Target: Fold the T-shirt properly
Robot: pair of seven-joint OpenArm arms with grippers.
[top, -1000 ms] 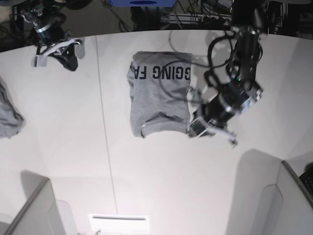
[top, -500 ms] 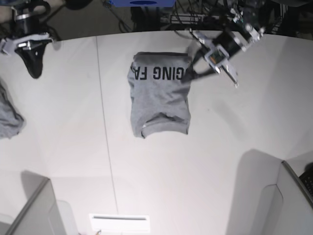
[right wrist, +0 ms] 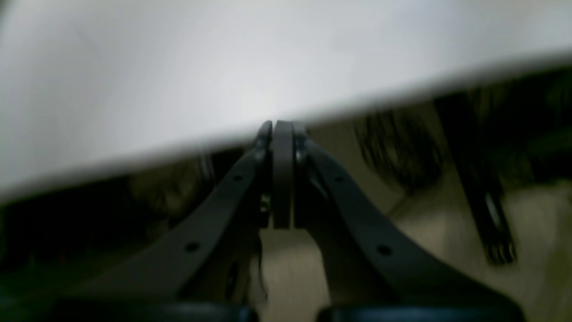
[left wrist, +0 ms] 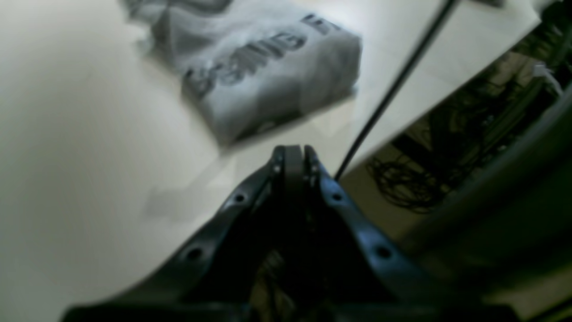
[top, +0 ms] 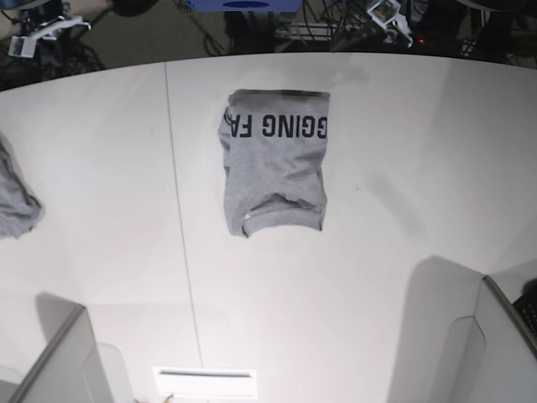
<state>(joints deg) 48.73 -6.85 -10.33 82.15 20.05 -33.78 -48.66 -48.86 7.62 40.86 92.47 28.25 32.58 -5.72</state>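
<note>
The heather-grey cotton T-shirt (top: 275, 161) lies folded into a soft rectangle on the smooth white table (top: 403, 252), black block lettering along its far edge. The 2 black grippers — left gripper (left wrist: 292, 154) and right gripper (right wrist: 281, 129) — hang past the far table edge, jaws clenched on nothing. A crumpled grey cloth lump (top: 15, 201) lies far left.

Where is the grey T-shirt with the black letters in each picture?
Base view: the T-shirt lies folded on the white table, upper middle.
Left wrist view: it is at the top, above the shut left pincer, blurred.
Right wrist view: not in it; only the table's edge and the shut right pincer.
Shared landmark: the table's far edge.
</note>
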